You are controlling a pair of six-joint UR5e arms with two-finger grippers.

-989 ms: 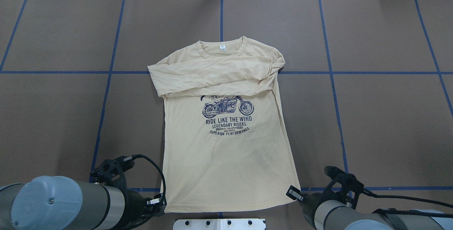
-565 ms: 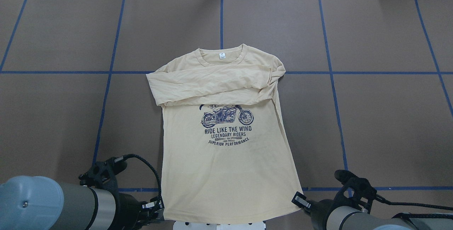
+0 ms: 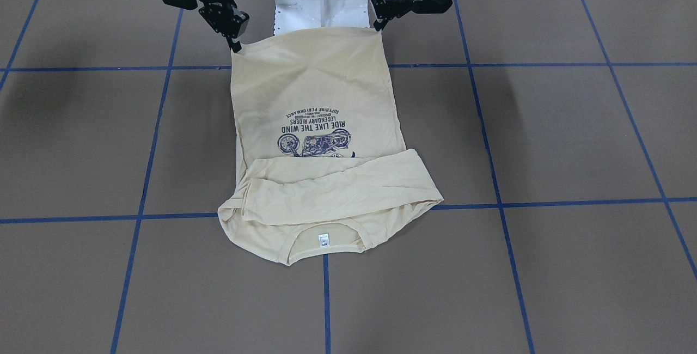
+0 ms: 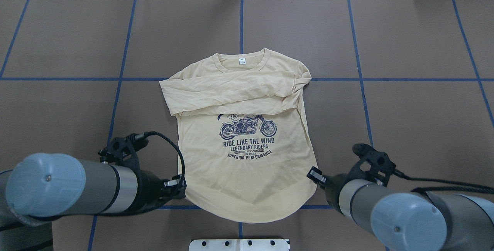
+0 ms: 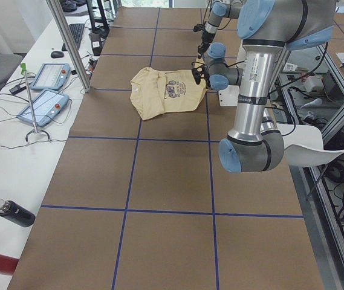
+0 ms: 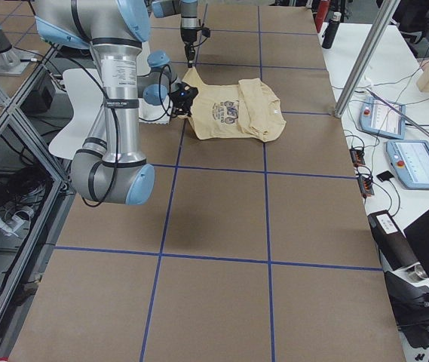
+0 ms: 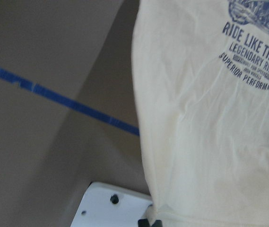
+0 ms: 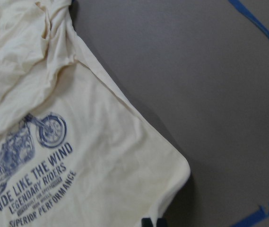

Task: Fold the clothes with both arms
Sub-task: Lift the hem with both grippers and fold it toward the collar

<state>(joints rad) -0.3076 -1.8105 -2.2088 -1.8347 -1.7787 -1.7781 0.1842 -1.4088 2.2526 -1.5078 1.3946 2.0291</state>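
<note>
the shirt (image 4: pixel 247 181) runs lengthwise near to far, collar at the far end, print up; left gripper (image 3: pixel 377 27) and right gripper (image 3: pixel 236 46) each pinch a near hem corner.

The shirt (image 4: pixel 247 173) is thin, matt cream cloth, softly wrinkled, with a flat navy print (image 4: pixel 249 125). The tabletop (image 4: pixel 424 127) has a dull brown paper-like cover crossed by smooth blue tape lines (image 4: pixel 417 79). The left arm (image 4: pixel 96 189) and right arm (image 4: pixel 357 200) are smooth satin grey metal with faintly glossy light blue caps (image 4: pixel 46 183).
</note>
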